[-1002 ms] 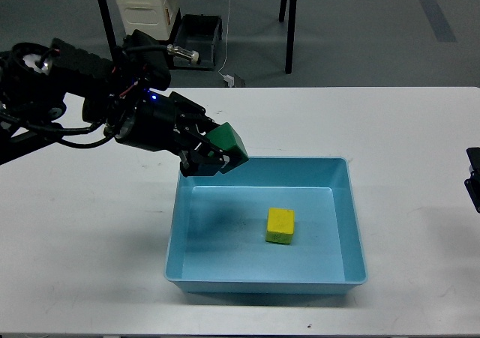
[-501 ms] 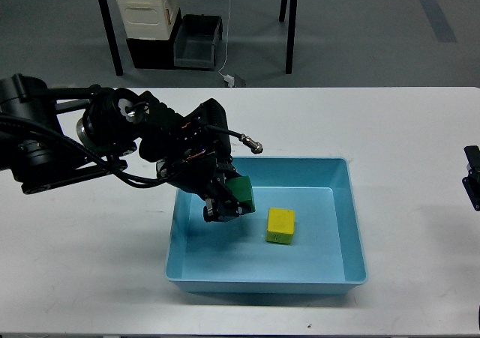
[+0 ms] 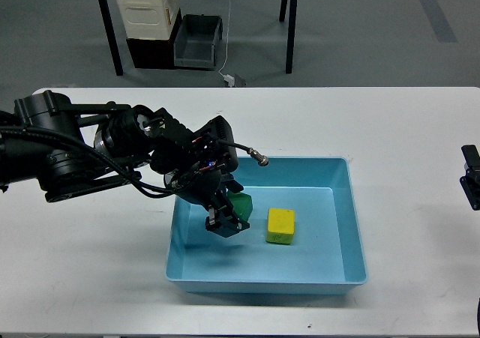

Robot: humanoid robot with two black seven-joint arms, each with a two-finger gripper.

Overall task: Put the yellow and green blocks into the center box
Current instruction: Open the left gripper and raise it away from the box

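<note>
The light blue center box (image 3: 341,171) sits on the white table. A yellow block (image 3: 280,225) lies on the box floor, right of middle. My left gripper (image 3: 227,222) reaches down inside the box, left of the yellow block, and is shut on the green block (image 3: 242,203), which sits low, near the box floor. The gripper partly hides the green block. Only a small dark part of my right gripper (image 3: 472,177) shows at the right edge of the table, far from the box; its fingers cannot be told apart.
The white table (image 3: 390,121) stretches around the box. My left arm (image 3: 90,151) lies across the table's left side. Beyond the table's far edge stand a white container (image 3: 148,4), a grey bin (image 3: 196,42) and table legs on the floor.
My left gripper has carried the green block from above the box's far left corner down into the box, beside the yellow block. The yellow block has not moved.
</note>
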